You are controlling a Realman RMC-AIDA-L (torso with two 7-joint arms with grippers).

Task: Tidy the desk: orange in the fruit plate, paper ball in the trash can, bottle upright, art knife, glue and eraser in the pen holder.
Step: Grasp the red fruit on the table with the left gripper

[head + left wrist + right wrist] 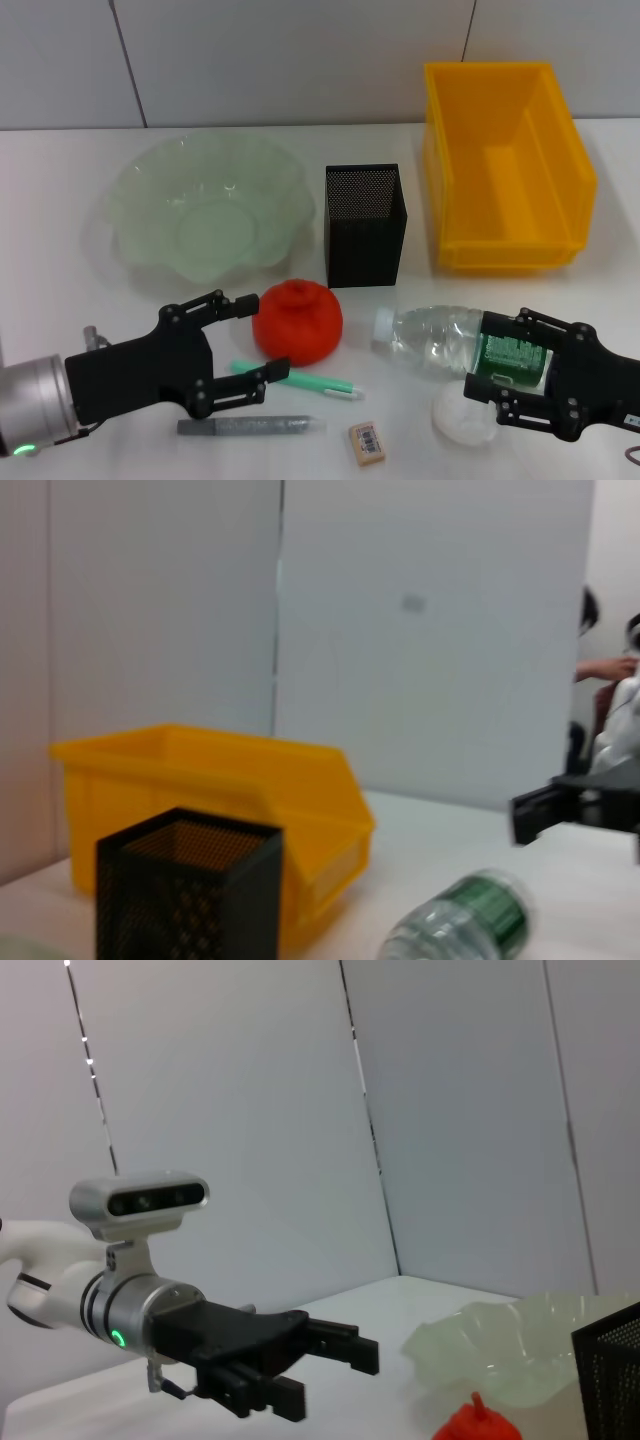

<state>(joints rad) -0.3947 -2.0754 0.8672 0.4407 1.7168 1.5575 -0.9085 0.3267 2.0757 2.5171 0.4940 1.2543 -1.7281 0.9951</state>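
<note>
Bright, even overhead light, soft shadows; the left wrist view is blurred throughout.

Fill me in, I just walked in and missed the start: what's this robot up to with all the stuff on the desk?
It is tidying the desk, and little is sorted yet. The left gripper is open beside the orange, which sits on the table in front of the empty fruit plate. The right gripper is at the base of the bottle, which lies on its side. The eraser lies loose on the table. Both the pen holder and the trash can look empty.
</note>
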